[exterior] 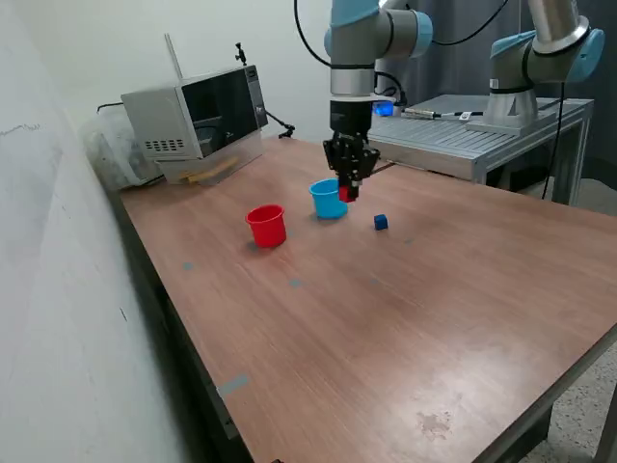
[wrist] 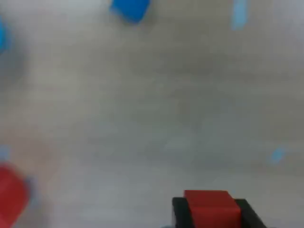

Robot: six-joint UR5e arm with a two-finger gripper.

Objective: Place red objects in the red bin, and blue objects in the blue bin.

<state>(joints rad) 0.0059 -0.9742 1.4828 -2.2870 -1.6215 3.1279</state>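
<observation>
My gripper is shut on a small red cube and holds it above the table, right beside the light blue cup. The red cup stands upright toward the exterior view's left of the blue cup. One dark blue cube lies on the table toward the exterior view's right of the gripper. The blurred wrist view shows the red cube between the black fingers, the blue cube, an edge of the red cup and a sliver of the blue cup. No other cubes show.
A microwave stands at the table's far corner with a plastic bag beside it. My arm is mounted on a metal bench behind the wooden table. A wall runs along the exterior view's left.
</observation>
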